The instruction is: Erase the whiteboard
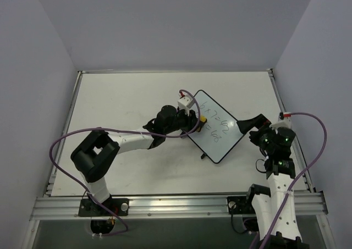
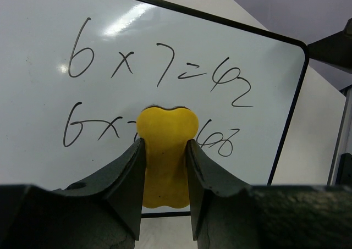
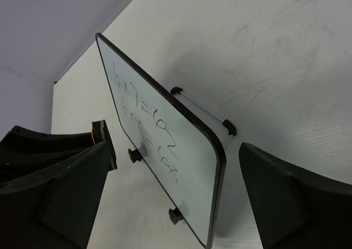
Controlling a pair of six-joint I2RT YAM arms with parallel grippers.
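The whiteboard (image 1: 216, 127) lies tilted on the table, white with a thin black frame and dark handwritten sums. It also shows in the left wrist view (image 2: 220, 45) and in the right wrist view (image 3: 170, 150). My left gripper (image 1: 199, 120) is shut on a small yellow eraser (image 2: 164, 155), whose tip rests on the second line of writing. My right gripper (image 1: 254, 128) is open and empty, its jaws wide apart at the board's right corner, not touching it.
The white table (image 1: 121, 100) is bounded by a metal rail (image 1: 176, 205) at the near edge and grey walls on three sides. A purple cable (image 1: 66, 142) loops off the left arm. The board's black feet (image 3: 176, 215) show underneath.
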